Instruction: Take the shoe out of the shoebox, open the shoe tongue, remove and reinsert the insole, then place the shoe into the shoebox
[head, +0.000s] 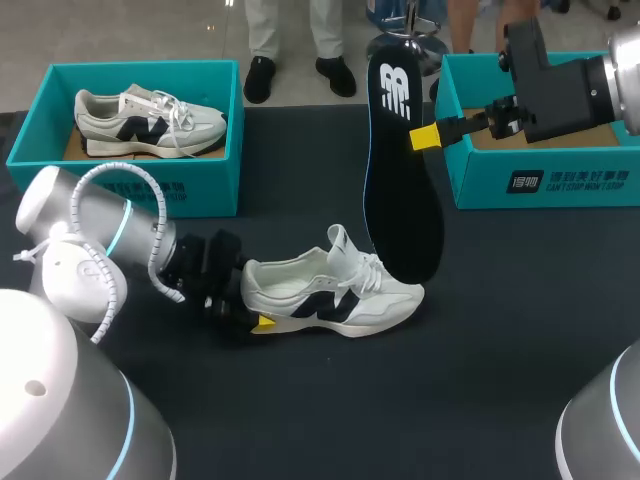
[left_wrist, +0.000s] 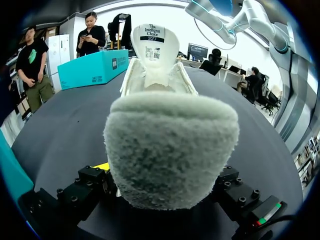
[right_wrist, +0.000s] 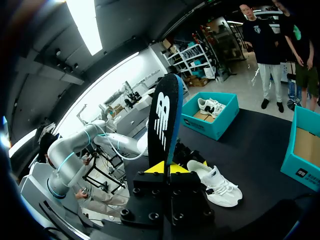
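Black foam, the insole (head: 400, 170) stands nearly upright over the middle of the table (head: 420, 400). Our right gripper (head: 425, 137) pinches its edge between the yellow tips. We hold it heel end up and toe end down, so that the toe hangs by the forefoot of the white shoe (head: 335, 290). We cannot tell whether the two touch. We judge this carriage suits feeding the insole back in toe first.

The shoe lies mid-table on its sole, toe toward the right edge. Our left gripper (head: 250, 302) is clamped on its fuzzy heel from both sides, which we take as bracing it against the push to come. The tongue (left_wrist: 152, 42) stands lifted, leaving the mouth open.

At the far right corner the teal shoebox (head: 540, 180) sits open, showing bare cardboard, ready for the shoe. At the far left corner a second box (head: 130, 185) holds another shoe (head: 145, 120).
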